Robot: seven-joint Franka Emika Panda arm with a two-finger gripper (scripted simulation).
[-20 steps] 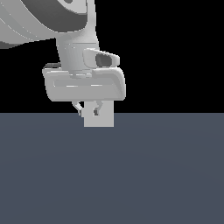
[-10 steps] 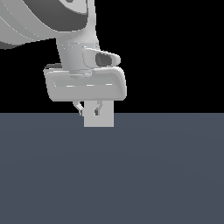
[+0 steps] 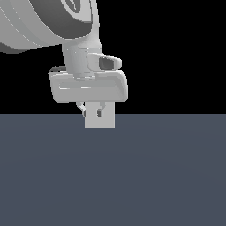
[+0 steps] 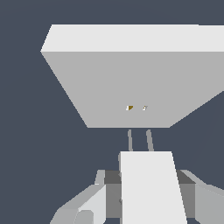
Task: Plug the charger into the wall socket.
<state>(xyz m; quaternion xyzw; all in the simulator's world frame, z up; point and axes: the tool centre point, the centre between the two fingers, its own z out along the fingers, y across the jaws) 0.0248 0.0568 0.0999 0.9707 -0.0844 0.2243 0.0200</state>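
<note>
A: Logging gripper [image 4: 147, 192] state. Fingers [image 4: 89, 201] sitting narrowly apart, pressing on both flanks of the charger [image 4: 151, 188]. Holding it clear of the dark grey floor [image 3: 132, 176].

B: Confirming from the wrist view. Two thin grey prongs [image 4: 140, 140] sticking out of the charger's front face, pointing at the wall socket [image 4: 127, 83].

A: Noting the socket: standing upright as a flat light-grey plate, two tiny holes [image 4: 136, 107] showing near its lower middle, one yellowish.

B: Prongs lining up roughly under those holes, tips lying just short of the plate's lower edge in the picture. Not able to tell whether touching or apart.

A: Checking the exterior view. Gripper [image 3: 92, 111] hanging below the wide pale hand body [image 3: 88, 86], arm [image 3: 48, 22] filling the upper part of the exterior view's left.

B: Seeing a small pale square block [image 3: 99, 117] just beneath the hand, sitting at the floor's horizon line. Fingertips overlapping its top edge. Not able to tell from this view alone whether charger or socket.
</note>
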